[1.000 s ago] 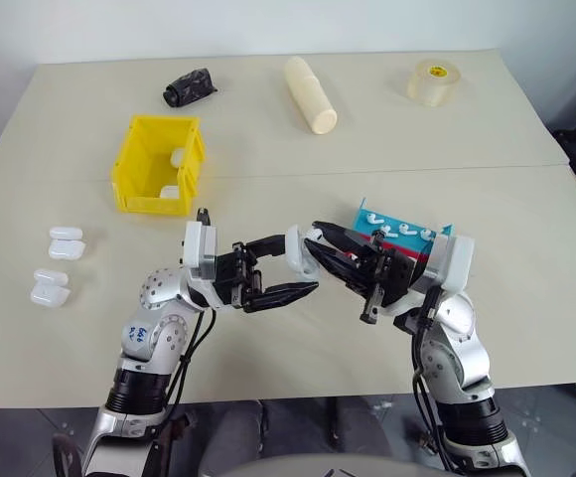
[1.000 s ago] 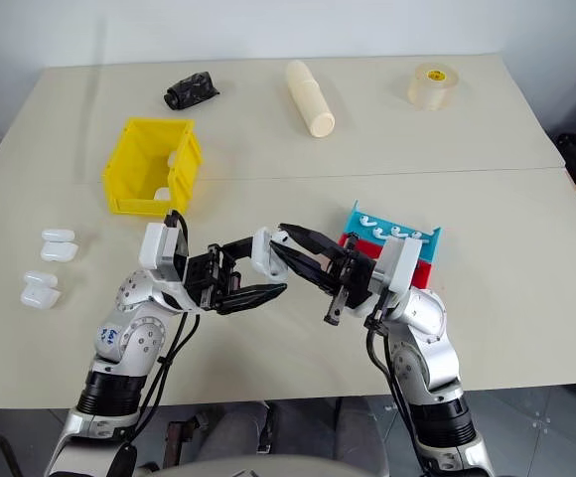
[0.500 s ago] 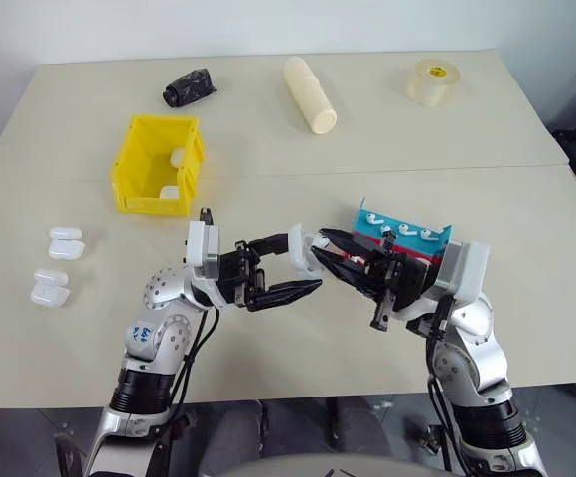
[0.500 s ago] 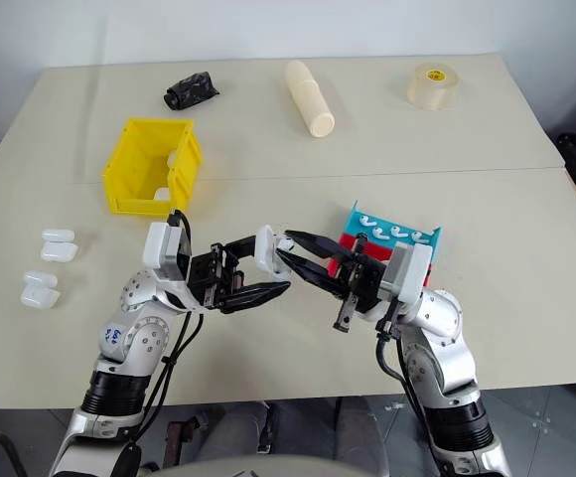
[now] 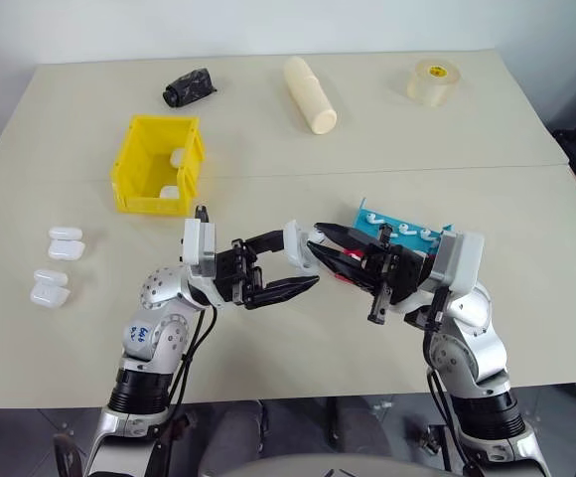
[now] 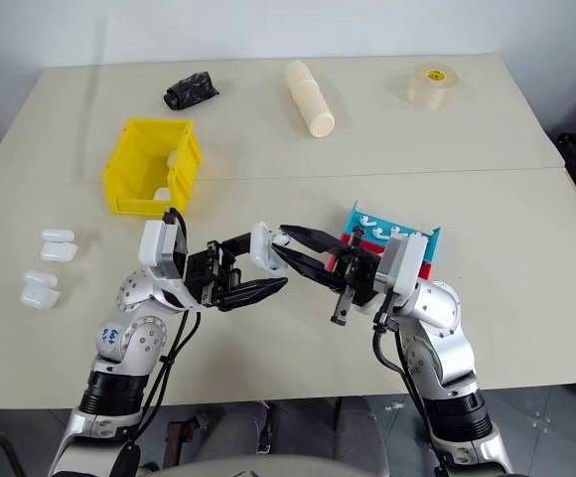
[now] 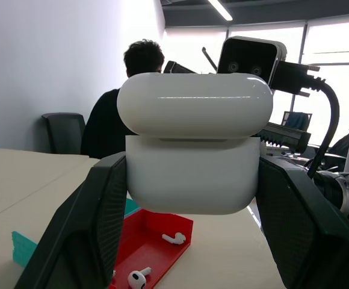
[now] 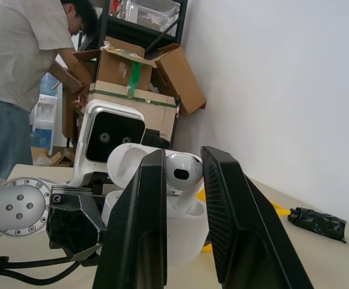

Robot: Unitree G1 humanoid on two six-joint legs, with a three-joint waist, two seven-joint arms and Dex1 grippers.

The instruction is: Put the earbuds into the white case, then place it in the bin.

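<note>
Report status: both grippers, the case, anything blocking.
Left gripper shut on white case, lid open, held above table. Right gripper shut on earbud at the case mouth, not yet seated. Yellow bin unobstructed.

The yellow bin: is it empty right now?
No. The yellow bin already holds two small white cases against its right wall.

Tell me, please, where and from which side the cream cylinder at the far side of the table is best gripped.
Probably across its middle, from above: the cream cylinder lies flat on the table, so its long sides are free for the fingers.
</note>
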